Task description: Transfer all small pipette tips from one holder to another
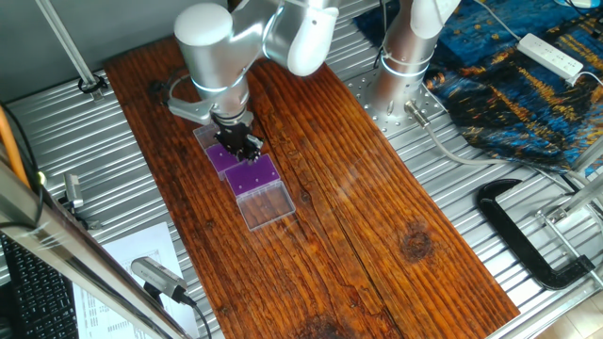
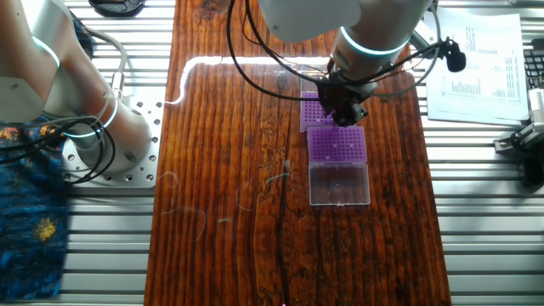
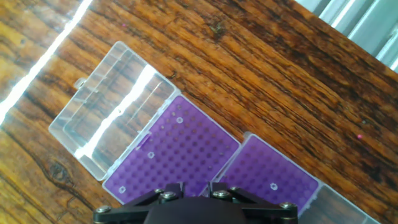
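My gripper [image 2: 347,110] hangs directly over the two purple holders, above the seam where they touch on the wooden table [image 2: 238,170]. Its jaws are nearly closed; the hand view shows only the finger bases. The left holder [image 3: 171,158], with its clear lid [image 3: 109,115] folded open, carries a few small pipette tips [image 3: 180,120]. The right holder [image 3: 267,177] shows one tip.

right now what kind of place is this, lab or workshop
Probably a robotics lab bench set up for lab-automation tests: a wooden board clamped on a slotted aluminium table, purple pipette-tip racks in clear boxes, and a robot arm's gripper over them.
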Controlling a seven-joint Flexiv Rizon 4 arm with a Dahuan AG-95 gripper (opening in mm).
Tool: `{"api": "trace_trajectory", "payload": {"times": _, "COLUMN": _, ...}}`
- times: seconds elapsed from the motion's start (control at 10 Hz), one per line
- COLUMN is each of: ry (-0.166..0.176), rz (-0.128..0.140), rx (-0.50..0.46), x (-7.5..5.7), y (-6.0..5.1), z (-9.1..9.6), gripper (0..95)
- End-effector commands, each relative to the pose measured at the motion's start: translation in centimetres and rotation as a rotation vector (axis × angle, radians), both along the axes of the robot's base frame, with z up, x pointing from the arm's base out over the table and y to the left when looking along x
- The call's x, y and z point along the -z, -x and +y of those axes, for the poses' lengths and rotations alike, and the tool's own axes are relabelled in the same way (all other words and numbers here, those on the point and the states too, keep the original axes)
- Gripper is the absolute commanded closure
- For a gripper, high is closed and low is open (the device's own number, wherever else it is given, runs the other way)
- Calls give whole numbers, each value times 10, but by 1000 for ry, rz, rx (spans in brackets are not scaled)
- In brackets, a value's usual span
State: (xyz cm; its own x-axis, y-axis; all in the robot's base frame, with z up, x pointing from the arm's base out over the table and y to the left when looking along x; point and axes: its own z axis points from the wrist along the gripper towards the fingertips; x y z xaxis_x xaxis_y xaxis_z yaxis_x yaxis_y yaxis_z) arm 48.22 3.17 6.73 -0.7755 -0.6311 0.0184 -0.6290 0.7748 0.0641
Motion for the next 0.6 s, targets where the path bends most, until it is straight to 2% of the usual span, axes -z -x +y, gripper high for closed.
{"api": "trace_trajectory", "payload": {"times": 0.1, "ry": 4, "rz": 11, "rx": 10, "x": 0, "y": 2, "z": 5, "gripper": 760}}
{"api": "trace_trajectory", "payload": {"times": 0.2, "ry": 7, "rz": 12, "rx": 10, "x": 0, "y": 3, "z": 5, "gripper": 760}}
{"api": "trace_trajectory", "payload": {"times": 0.3, "ry": 13, "rz": 19, "rx": 8, "x": 1, "y": 6, "z": 5, "gripper": 950}}
{"api": "trace_trajectory", "payload": {"times": 0.6, "ry": 28, "rz": 26, "rx": 7, "x": 2, "y": 10, "z": 4, "gripper": 950}}
